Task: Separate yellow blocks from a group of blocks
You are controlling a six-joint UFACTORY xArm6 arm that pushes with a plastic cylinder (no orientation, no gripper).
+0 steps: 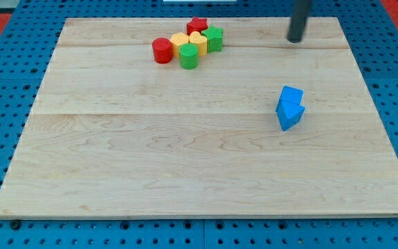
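My tip sits near the board's top right, well apart from the cluster where 2 yellow blocks touch red and green ones; it is a bare rod with no jaws.

I'm seeing the block cluster sitting near the worktop's top edge, left of my tip; two blocks are lying touching, well apart towards the view's right.

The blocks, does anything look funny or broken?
Nothing is broken or spilled. The blue blocks sit alone at the view's right, far from the red, yellow and green cluster. My tip touches no block.
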